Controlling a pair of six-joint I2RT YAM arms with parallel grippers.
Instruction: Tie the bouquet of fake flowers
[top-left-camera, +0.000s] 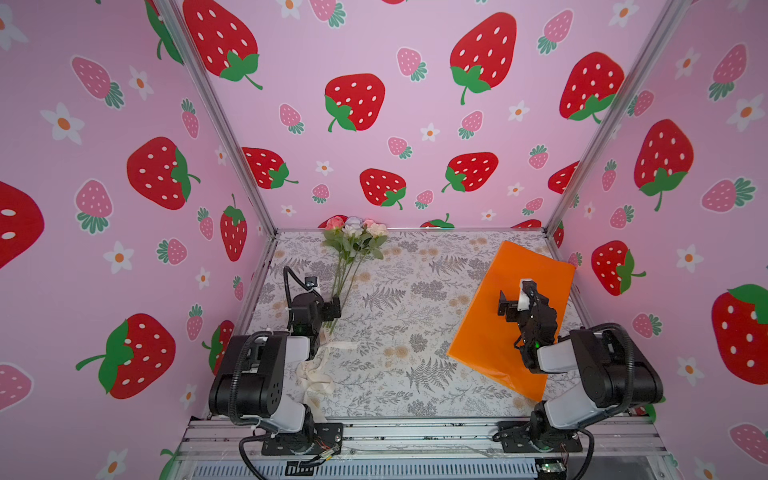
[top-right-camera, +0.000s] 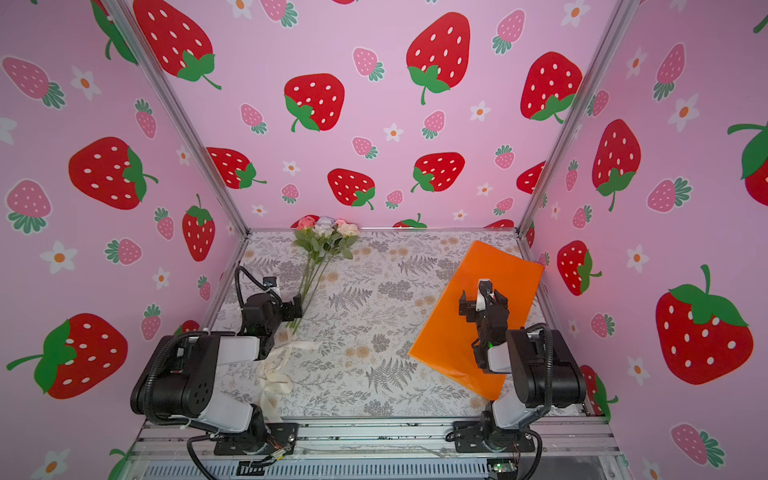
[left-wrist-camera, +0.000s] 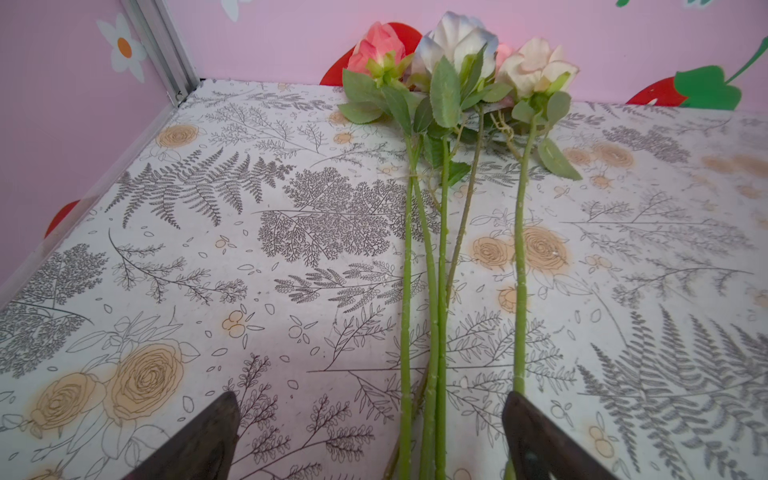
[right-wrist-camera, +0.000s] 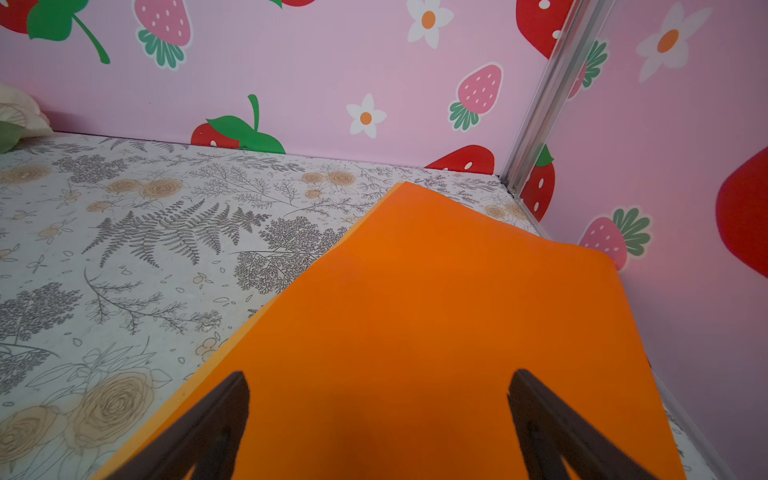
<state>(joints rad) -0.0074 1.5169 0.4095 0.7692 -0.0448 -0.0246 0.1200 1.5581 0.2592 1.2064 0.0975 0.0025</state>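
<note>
The bouquet of fake flowers (top-left-camera: 353, 242) (top-right-camera: 324, 242) lies on the table at the back left, with pink, white and peach heads against the back wall and thin green stems running toward me. My left gripper (top-left-camera: 333, 310) (top-right-camera: 296, 310) is open over the lower stem ends. In the left wrist view the stems (left-wrist-camera: 440, 291) pass between its fingers, and my left gripper (left-wrist-camera: 372, 400) holds nothing. My right gripper (top-left-camera: 515, 297) (top-right-camera: 474, 297) (right-wrist-camera: 379, 379) is open just above the orange paper, with nothing between its fingers.
The orange wrapping sheet (top-left-camera: 482, 332) (top-right-camera: 442, 336) (right-wrist-camera: 415, 291) lies at an angle on the right of the floral-print table (top-left-camera: 399, 299). A cream ribbon (top-left-camera: 316, 374) (top-right-camera: 275, 376) lies loosely by the left arm's base. Strawberry-print walls enclose three sides.
</note>
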